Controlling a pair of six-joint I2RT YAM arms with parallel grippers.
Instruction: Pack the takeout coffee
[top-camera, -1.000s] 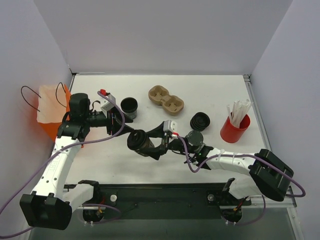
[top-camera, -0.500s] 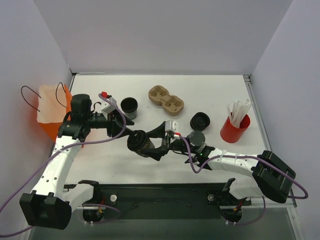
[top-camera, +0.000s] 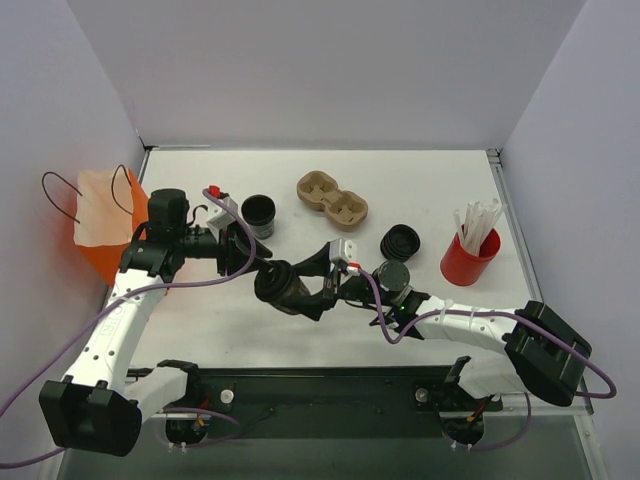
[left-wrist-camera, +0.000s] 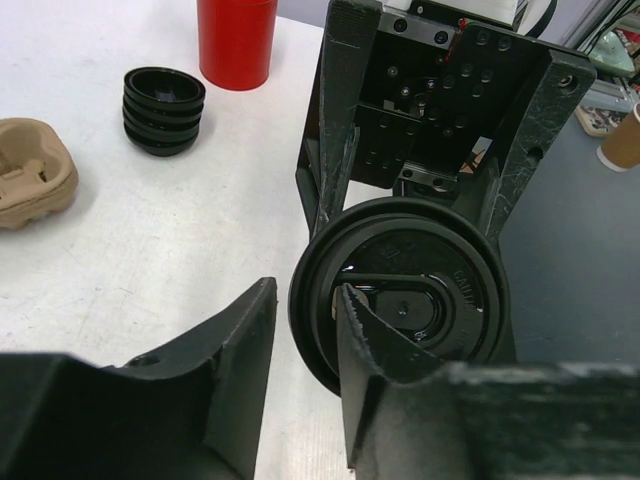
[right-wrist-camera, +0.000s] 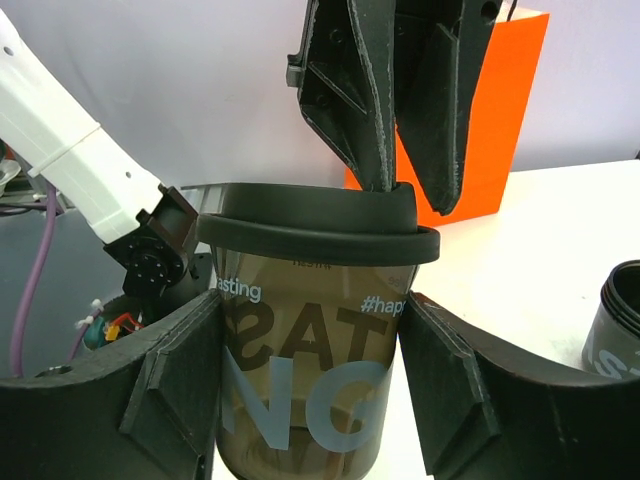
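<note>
While the right pincer (right-wrist-camera: 310, 400) clamps the takeout coffee (right-wrist-camera: 305, 340) by its body, lifted off the surface (top-camera: 420, 180) and tipped toward the other arm, the left pincer (left-wrist-camera: 303, 310) stands part-open across the edge of the lid (left-wrist-camera: 405, 300). One of its fingers (left-wrist-camera: 230, 350) sits just outside the rim with a sliver of white showing between, and the other lies over the lid's top. It grips nothing yet, as far as the left wrist view shows.

The main risk, in my judgement, is a hold on the lid alone. If the left pincer pinches only that thin rim and the right one lets go, the lid may pop off or the cup may swing and drop. The cup is tipped, so any liquid inside would spill. A hard squeeze from the right pincer could also flex the plastic wall.

The cup is dark, tapered see-through plastic with pale lettering. Its lid is round, glossy moulded plastic with a raised rim and a recessed centre, likely slippery. Both pincers have matte black, coarse-grained fingers. The orange bag (top-camera: 92, 258) stands behind the left pincer, stiff paper with thin dark cord handles. A stack of loose lids (left-wrist-camera: 163, 110) sits well beyond the right pincer.
</note>
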